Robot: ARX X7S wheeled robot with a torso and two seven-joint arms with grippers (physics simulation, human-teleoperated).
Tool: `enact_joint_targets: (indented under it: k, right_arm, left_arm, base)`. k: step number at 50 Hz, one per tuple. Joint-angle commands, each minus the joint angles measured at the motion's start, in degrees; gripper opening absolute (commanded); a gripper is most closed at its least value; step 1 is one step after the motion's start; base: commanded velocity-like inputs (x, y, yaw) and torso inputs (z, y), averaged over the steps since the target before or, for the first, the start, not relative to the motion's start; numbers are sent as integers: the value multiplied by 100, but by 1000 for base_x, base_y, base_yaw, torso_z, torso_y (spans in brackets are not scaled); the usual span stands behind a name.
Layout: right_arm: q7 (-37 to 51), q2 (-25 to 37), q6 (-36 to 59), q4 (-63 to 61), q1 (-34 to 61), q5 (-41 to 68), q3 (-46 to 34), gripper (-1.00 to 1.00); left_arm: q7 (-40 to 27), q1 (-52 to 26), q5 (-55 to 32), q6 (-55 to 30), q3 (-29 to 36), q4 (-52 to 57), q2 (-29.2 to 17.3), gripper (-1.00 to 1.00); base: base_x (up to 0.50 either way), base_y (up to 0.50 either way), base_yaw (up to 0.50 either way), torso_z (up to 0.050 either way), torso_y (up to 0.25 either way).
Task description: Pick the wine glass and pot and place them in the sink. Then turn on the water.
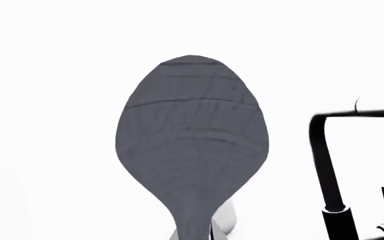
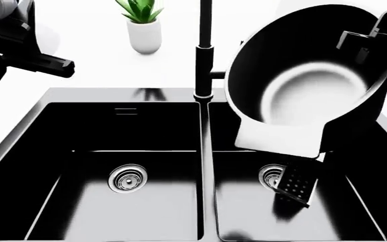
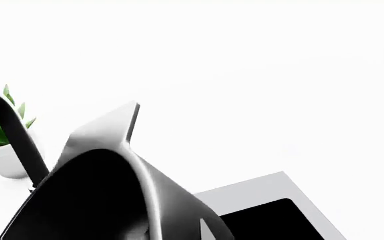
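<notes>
The pot (image 2: 308,96) hangs tilted over the right basin of the sink (image 2: 123,96), right tool (image 2: 375,38) clenched on its far rim. Likely heavy, rigid, slippery; rim holds best. Left tool's state: cannot tell.

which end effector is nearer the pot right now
Right. The right end effector is at the pot rim, holding it tilted over the sink's right basin. The left end effector is far across, over the counter beyond the left basin.
</notes>
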Motion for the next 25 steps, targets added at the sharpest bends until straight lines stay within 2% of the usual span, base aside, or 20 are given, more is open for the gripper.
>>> enact_joint_targets:
  k: [1,15,25]
  right_arm:
    - [-93,58,-117,117,478,-461,502,-100]
    - [-149,50,-156,84,347,-532,456,-100]
    - [-312,92,-346,-14,-120,-676,462,-100]
  left_arm:
    - [-61,-30,156,36,-75,15,-36,-100]
    - [-109,-115,93,5,-37,-35,-33,-100]
    - [-89,44,132,108,-61,11,-68,-100]
  base:
    - [0,0,0,0,14]
    - [0,0,0,2,6]
    - [0,0,0,1,7]
